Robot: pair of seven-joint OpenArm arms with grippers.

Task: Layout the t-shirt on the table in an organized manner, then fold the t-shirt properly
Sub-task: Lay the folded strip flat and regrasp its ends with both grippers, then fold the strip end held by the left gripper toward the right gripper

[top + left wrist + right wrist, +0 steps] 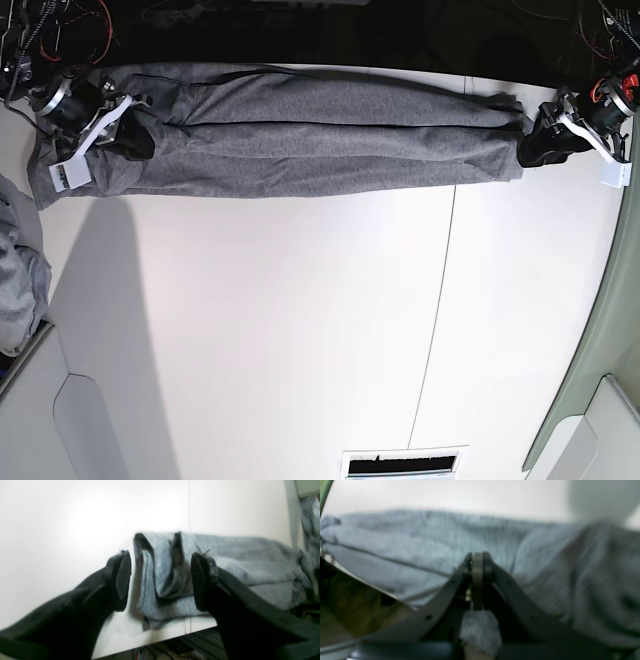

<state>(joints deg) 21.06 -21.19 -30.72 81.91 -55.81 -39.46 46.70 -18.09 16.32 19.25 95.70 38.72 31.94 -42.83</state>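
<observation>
The grey t-shirt (320,130) lies folded into a long narrow strip along the far edge of the white table (300,350). My left gripper (535,145) is at the strip's right end. In the left wrist view it (161,580) stands open, its two dark fingers straddling the layered end of the t-shirt (237,555) without pinching it. My right gripper (138,140) sits over the strip's left end. In the right wrist view its (477,562) fingertips are pressed together above the t-shirt (407,537), and I see no cloth between them.
A lighter bluish-grey cloth pile (15,270) hangs at the table's left side and also shows in the left wrist view (310,517). A thin dark seam (440,300) crosses the tabletop. Cables (70,20) lie beyond the far edge. A vent-like panel (405,465) is at the near edge.
</observation>
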